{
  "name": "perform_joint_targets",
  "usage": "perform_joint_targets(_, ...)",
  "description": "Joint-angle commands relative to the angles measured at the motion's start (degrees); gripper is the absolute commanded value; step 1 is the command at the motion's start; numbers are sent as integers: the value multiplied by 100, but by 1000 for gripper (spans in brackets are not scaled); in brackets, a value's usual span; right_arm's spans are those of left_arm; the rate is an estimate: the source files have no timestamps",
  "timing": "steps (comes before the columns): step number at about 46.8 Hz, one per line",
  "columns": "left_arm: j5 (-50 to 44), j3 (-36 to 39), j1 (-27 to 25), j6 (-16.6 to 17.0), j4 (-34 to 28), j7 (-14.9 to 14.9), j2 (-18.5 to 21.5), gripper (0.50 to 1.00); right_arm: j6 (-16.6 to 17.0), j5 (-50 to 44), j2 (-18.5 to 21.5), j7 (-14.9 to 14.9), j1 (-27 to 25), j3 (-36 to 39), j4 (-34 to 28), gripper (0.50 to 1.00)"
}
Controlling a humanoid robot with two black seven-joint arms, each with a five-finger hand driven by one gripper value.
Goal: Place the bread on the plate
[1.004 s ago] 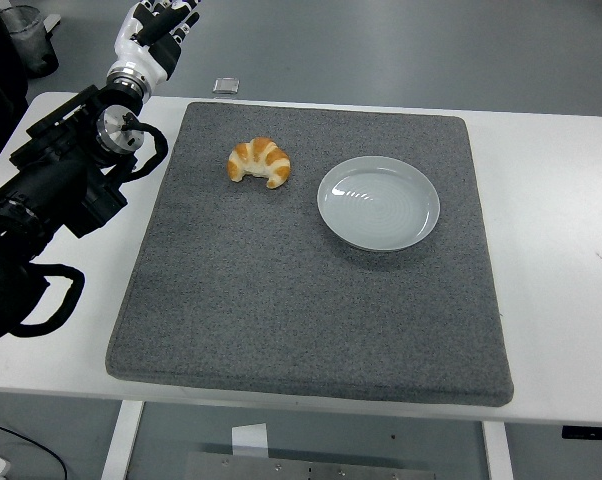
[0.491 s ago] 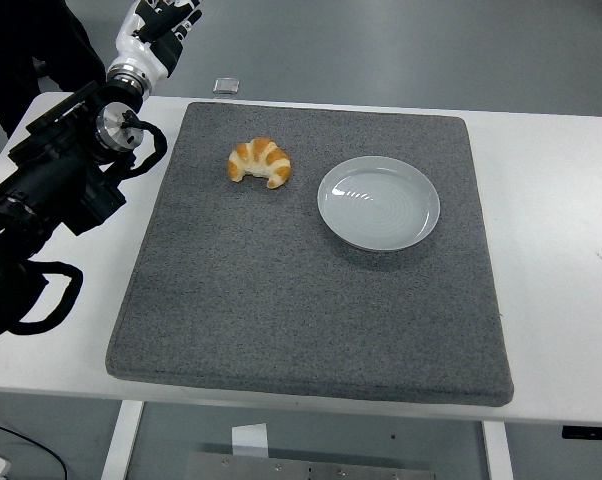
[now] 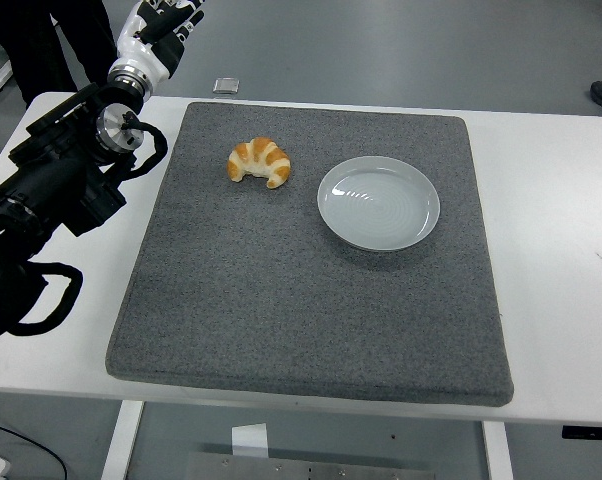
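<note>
The croissant [image 3: 261,162] lies on the grey mat [image 3: 311,290], just beside the empty plate [image 3: 379,202] at its 9 o'clock; left hand [image 3: 159,30] at the counter's [image 3: 561,300] 11 o'clock corner, finger state unclear

No readable text, label or number anywhere

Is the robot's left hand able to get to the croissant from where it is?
Probably yes. The left hand is up past the table's far left corner, and nothing stands between it and the croissant lying on the grey mat.
</note>
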Motion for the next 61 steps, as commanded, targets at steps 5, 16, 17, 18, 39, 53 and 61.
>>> perform_joint_targets(5, 0, 26, 9, -37, -44, 35, 8, 1000, 8, 0, 0, 0, 0, 0, 0, 932)
perform_joint_targets(16, 237, 1756, -570, -54, -544, 79, 658, 1000, 0, 0, 0, 0, 0, 0, 0, 932)
perform_joint_targets(17, 246, 1958, -640, -63, -632, 79, 737, 1000, 0, 0, 0, 0, 0, 0, 0, 932)
perform_joint_targets(18, 263, 2151, -719, -80, -702, 79, 807, 1000, 0, 0, 0, 0, 0, 0, 0, 932)
perform_joint_targets(39, 3478, 3937, -2012, -1223, -1432, -157, 1871, 1000, 0, 0, 0, 0, 0, 0, 0, 932)
perform_joint_targets(53, 5159, 4754, -1854, -978, -2092, -852, 1986, 1000, 0, 0, 0, 0, 0, 9, 0, 932)
perform_joint_targets(61, 5264, 5536, -1749, -240, -2390, -984, 1916, 1000, 0, 0, 0, 0, 0, 9, 0, 932)
